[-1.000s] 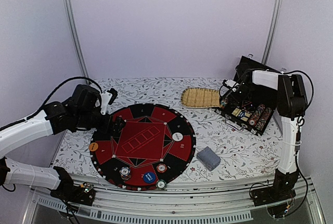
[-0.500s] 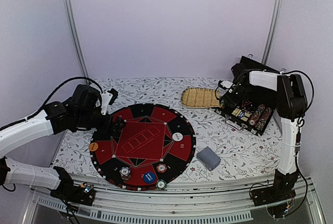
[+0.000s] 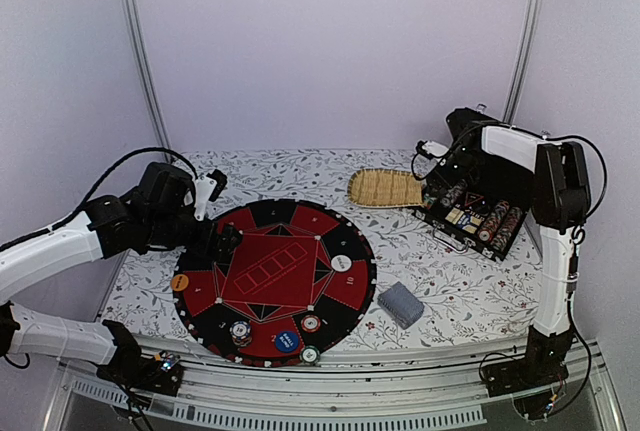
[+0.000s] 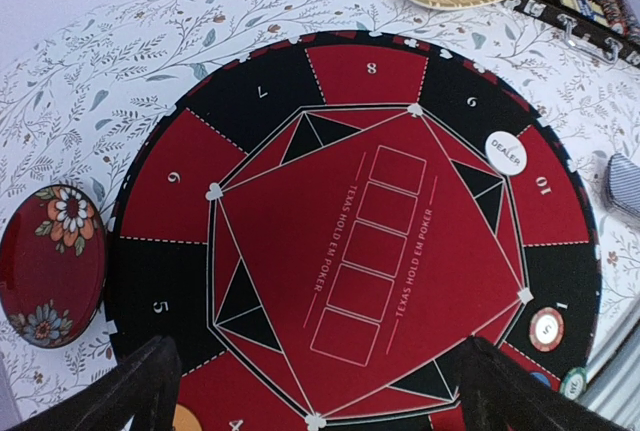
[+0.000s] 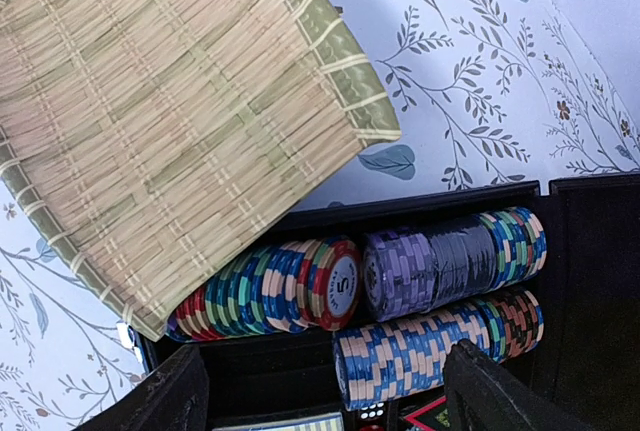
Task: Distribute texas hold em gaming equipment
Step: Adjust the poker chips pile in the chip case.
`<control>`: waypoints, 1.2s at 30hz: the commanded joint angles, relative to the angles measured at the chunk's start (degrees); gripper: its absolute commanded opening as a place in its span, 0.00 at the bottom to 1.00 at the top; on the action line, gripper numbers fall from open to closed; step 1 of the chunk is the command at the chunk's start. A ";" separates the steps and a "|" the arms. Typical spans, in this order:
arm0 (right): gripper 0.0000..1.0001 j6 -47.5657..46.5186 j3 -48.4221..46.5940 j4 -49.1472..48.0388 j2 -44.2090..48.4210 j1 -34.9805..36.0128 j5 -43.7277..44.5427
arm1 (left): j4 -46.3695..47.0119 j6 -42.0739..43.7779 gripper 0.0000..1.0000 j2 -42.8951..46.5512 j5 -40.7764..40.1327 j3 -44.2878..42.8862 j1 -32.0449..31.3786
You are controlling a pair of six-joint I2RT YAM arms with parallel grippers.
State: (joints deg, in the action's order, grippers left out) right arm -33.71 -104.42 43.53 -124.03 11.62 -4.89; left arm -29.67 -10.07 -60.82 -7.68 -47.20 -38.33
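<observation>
Though a dealer button (image 4: 505,149) and a few chips (image 3: 287,341) sit along the right and near edges of the round mat (image 3: 270,271), distribution looks barely begun: the card deck (image 3: 400,304) lies undealt on the table (image 3: 450,281) by the mat's near-right edge, and the chip rolls (image 5: 270,291) fill the black case (image 3: 480,216) at the far-right corner. The right gripper (image 5: 330,381) hangs over them, jaws apart and empty; the left gripper (image 4: 320,351), spread wide, hovers empty over the mat's left edge

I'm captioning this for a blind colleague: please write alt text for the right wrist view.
Rows of poker chips lie on edge in a black case, seen between the right arm's open fingers. A woven tray fills the upper left, on a floral cloth.
</observation>
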 commanded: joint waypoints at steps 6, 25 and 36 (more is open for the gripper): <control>0.80 -1.62 -1.54 3.06 -2.93 -0.13 -1.86 | 0.32 0.63 0.98 -0.34 0.73 0.27 1.32; 0.71 -3.44 -2.46 2.76 -7.30 2.27 -1.86 | 0.32 0.83 0.98 -0.71 1.02 0.18 1.42; 0.50 -0.52 -7.46 1.63 -12.31 0.94 3.17 | 0.32 0.94 0.98 -0.44 1.00 0.26 1.51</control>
State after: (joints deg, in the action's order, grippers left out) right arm -36.62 -111.00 49.32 -131.35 13.30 -5.02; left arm -29.67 -9.80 -61.25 -6.90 -47.20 -37.95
